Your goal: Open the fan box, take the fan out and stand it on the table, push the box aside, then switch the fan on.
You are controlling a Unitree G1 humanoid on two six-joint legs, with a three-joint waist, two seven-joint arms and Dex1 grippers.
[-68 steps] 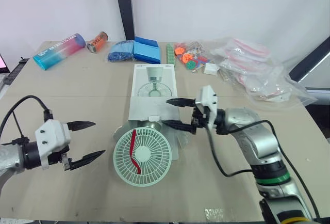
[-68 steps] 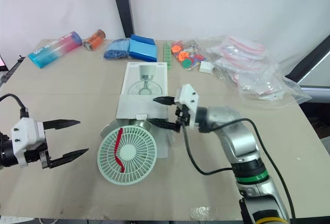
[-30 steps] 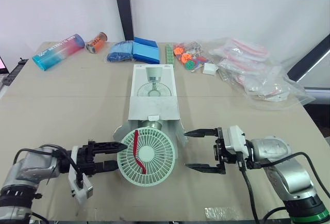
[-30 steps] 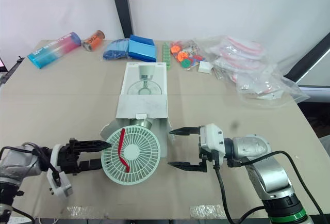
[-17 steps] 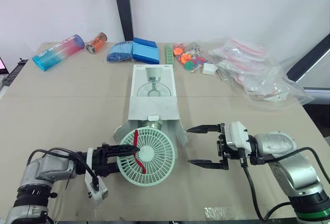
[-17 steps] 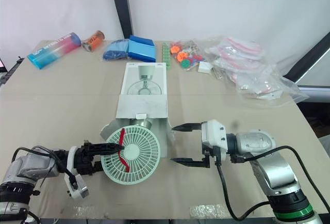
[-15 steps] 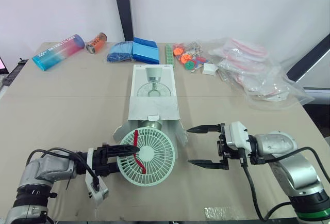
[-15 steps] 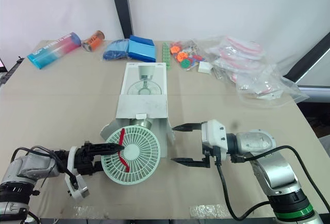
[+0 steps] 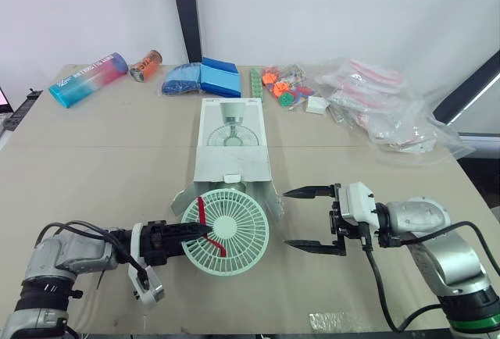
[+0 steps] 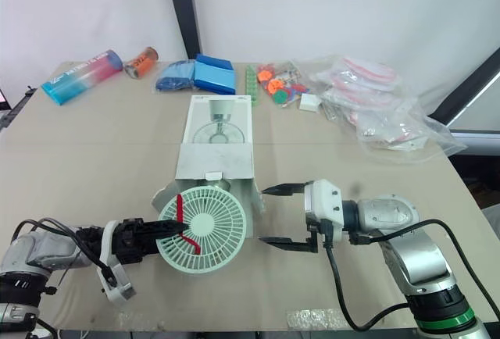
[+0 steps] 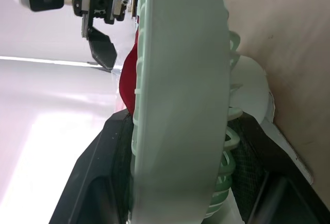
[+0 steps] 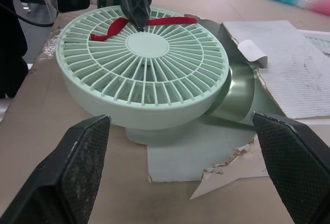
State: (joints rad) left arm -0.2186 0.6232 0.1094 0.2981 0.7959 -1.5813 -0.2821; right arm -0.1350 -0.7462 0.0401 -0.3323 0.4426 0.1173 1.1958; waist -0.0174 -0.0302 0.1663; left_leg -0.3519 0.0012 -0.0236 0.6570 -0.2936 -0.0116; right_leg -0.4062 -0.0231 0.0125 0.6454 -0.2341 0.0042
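The pale green fan (image 9: 226,232) lies grille-up with a red ribbon (image 9: 206,224) across it, just in front of the white fan box (image 9: 233,140), whose torn front flaps (image 9: 272,198) hang open. My left gripper (image 9: 195,238) reaches in from the left and is shut on the fan's rim. In the left wrist view, the black fingers (image 11: 111,157) sit on either side of the fan head (image 11: 178,90). My right gripper (image 9: 306,219) hovers to the right of the fan, open wide and holding nothing. The right wrist view shows the fan (image 12: 144,69) ahead of it.
Along the far edge lie a pink-and-blue bottle (image 9: 88,78), an orange can (image 9: 146,64), blue packs (image 9: 205,77), a green strip (image 9: 257,81), small colourful parts (image 9: 285,85) and clear plastic bags (image 9: 387,108). Bare table stretches left and right of the box.
My left gripper came in from the left and shut on the fan's rim, nudging the fan slightly right and toward the box. My right gripper drew back from the box to beside the fan.
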